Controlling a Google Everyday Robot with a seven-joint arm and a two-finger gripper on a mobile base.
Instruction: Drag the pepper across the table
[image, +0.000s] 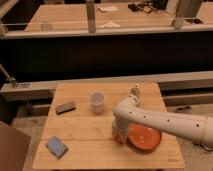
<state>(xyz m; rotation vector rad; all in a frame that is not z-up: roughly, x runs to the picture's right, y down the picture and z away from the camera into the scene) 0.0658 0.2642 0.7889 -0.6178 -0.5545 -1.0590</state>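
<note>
My gripper (119, 134) hangs from the white arm that reaches in from the right. It is down at the tabletop, against the left rim of an orange bowl (146, 138). A small orange-red bit (120, 140) shows just under the gripper; I cannot tell whether it is the pepper or part of the bowl. No other pepper shows. The arm's wrist hides what lies between the gripper and the bowl.
On the wooden table (85, 130) a white cup (96, 101) stands at the middle back, a dark flat object (65, 107) lies at the left, and a blue sponge (56, 147) lies at the front left. A small pale bottle (134, 91) stands at the back right.
</note>
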